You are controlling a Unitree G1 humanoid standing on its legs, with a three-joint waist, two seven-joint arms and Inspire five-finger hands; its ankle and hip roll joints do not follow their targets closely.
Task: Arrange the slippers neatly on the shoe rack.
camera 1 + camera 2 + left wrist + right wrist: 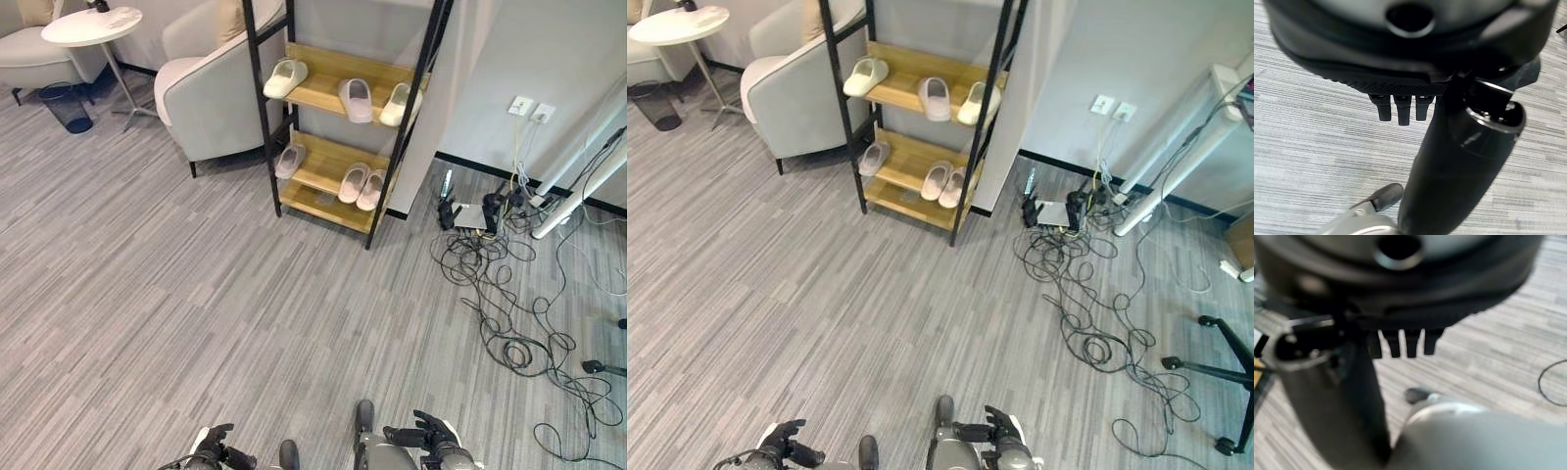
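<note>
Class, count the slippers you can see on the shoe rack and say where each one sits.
6. Upper shelf: one at the left, one in the middle, one at the right. Lower shelf: one at the left, and a pair side by side at the right.

Six slippers (pixel 285 77) on one shoe rack (pixel 333 88): three per shelf; two armchairs (pixel 211 93), one round side table (pixel 91 26), one bin (pixel 66 106)

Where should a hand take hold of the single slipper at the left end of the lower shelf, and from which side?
Probably by the heel end of the single slipper, coming from the open front of the shoe rack. It lies lengthwise with one end toward the front edge, apart from the pair to its right; the black post stands close on its left, so a side approach looks cramped.
</note>
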